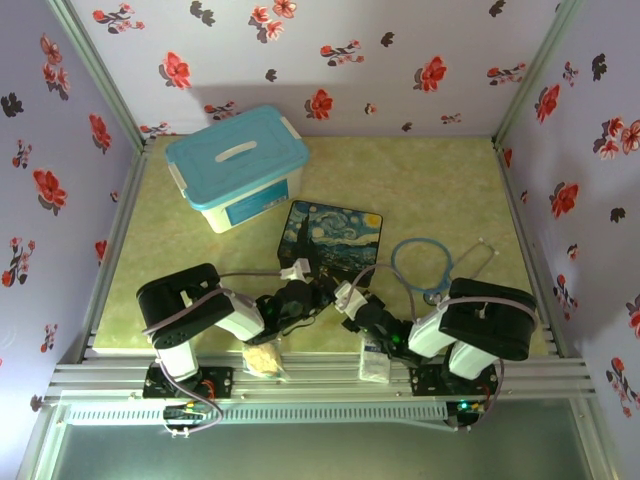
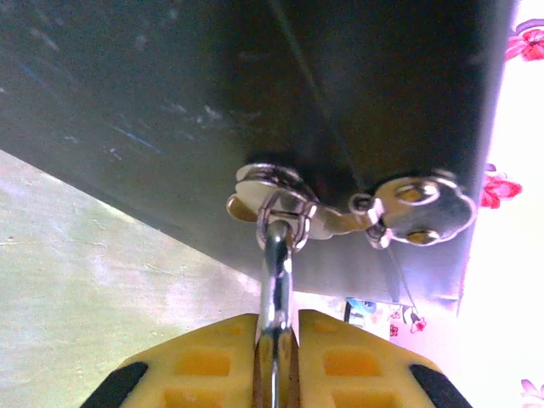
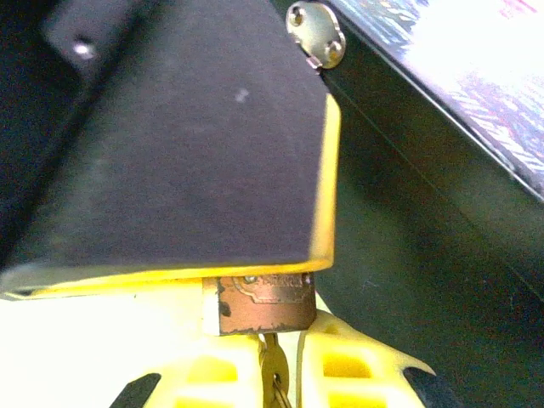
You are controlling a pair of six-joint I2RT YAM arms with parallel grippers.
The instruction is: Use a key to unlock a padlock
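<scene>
The painted tin box [image 1: 332, 232] lies mid-table, and both grippers meet at its near edge. My left gripper [image 2: 276, 340] is shut on the silver shackle [image 2: 276, 263] of the padlock, which hooks through the box's metal hasp [image 2: 280, 200]. In the right wrist view the brass padlock [image 3: 259, 304] hangs just under the left gripper's dark finger [image 3: 187, 144]. The key [image 3: 272, 370] sticks up into the padlock's underside, between the yellow fingers of my right gripper [image 3: 287, 344], which are closed in on it. From above, the left gripper [image 1: 312, 283] and right gripper [image 1: 348, 298] nearly touch.
A blue-lidded plastic tub [image 1: 238, 165] stands at the back left. A blue looped cord [image 1: 430, 265] lies right of the tin box. Two small packets [image 1: 265, 358] [image 1: 374, 362] sit at the near edge. Flowered walls close in three sides.
</scene>
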